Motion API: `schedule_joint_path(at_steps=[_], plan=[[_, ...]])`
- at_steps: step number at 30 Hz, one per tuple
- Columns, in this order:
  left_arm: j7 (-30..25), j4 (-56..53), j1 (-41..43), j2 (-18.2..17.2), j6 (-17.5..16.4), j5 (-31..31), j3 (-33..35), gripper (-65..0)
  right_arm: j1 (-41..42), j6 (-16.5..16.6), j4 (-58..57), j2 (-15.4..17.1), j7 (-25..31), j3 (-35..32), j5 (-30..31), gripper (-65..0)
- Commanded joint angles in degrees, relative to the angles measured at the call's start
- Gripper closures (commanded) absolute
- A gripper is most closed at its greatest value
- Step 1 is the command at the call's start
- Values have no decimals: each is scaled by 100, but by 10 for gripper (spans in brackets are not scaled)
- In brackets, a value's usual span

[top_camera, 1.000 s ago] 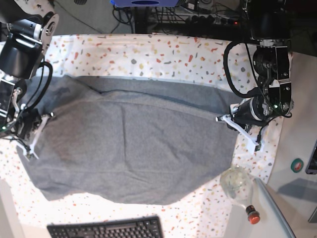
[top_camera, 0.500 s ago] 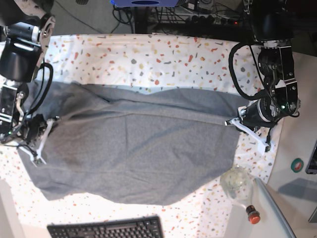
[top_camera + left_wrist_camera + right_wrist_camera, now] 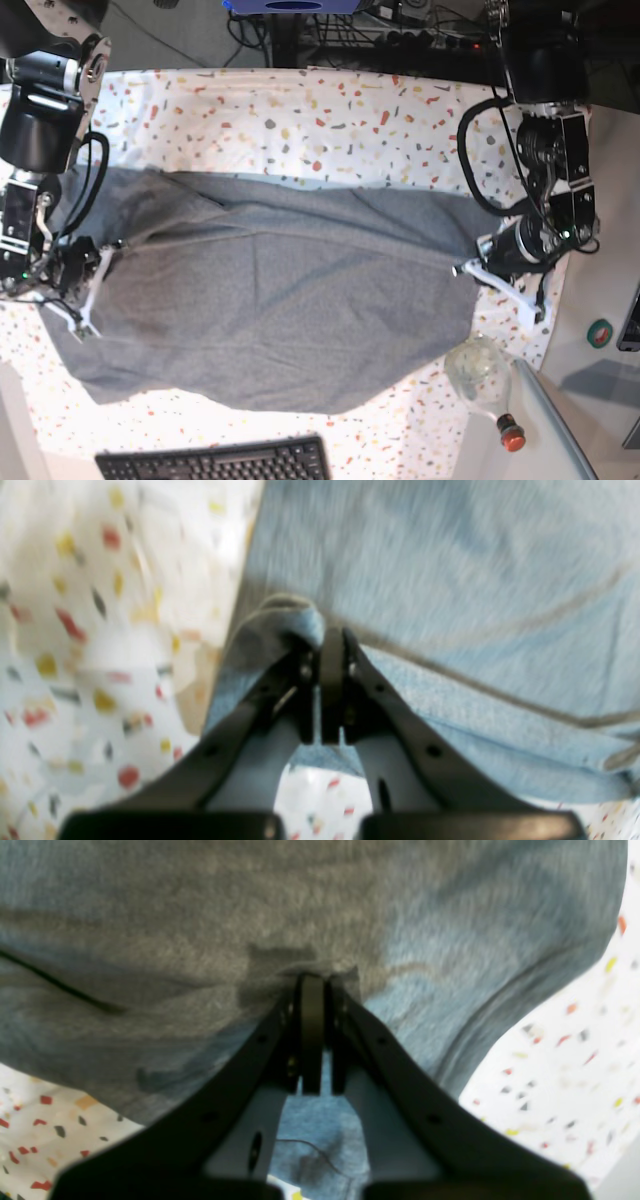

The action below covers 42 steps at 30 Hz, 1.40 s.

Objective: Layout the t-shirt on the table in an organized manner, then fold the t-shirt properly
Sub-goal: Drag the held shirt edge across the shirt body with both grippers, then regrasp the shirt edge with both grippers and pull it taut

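Observation:
The heather-grey t-shirt [image 3: 280, 300] lies spread wide across the speckled table [image 3: 300, 110], with a folded-over layer along its far side. At the shirt's right edge in the base view, my left gripper [image 3: 462, 268] is shut on a bunched hem. The left wrist view shows that pinch close up, the left gripper [image 3: 327, 640] clamping a fold of t-shirt [image 3: 450, 580]. My right gripper [image 3: 112, 246] is shut on the fabric at the shirt's left side. In the right wrist view the right gripper [image 3: 312, 982] grips the t-shirt [image 3: 175, 915], which fills most of the frame.
A black keyboard [image 3: 215, 463] sits at the near edge. A clear bottle with a red cap [image 3: 485, 375] lies near the shirt's near right corner. A green roll [image 3: 600, 332] rests off the cloth at right. Cables run behind the table.
Both grippers have moved toward the near edge, pulling the gripped shirt layer with them. The shirt's far edge has slid nearer, baring more cloth behind it.

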Motion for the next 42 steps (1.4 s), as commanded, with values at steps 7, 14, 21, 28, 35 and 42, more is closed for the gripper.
schedule_joint_path(at_steps=[7,14,21,28,35,42], plan=[[-106,-564,-418,-21,-8,-52,412,0,363,3,-262,48,124,-70,66,0],[-123,-740,-638,-39,-8,-52,394,0,363,3,-298,48,282,-70,66,0],[-123,-713,-779,-47,-8,-61,341,-323,240,-19,-25,30,282,361,84,-293],[-369,227,-137,84,-43,-122,-573,-569,-683,-1,1970,-313,106,1512,92,-341],[-1029,1062,1613,849,-254,-122,-1575,-569,-1518,3,3324,-1095,-342,3156,409,-345],[-1486,473,1841,1315,-703,-122,-2208,-569,-2380,3,3078,-1157,-808,4000,2378,-347]])
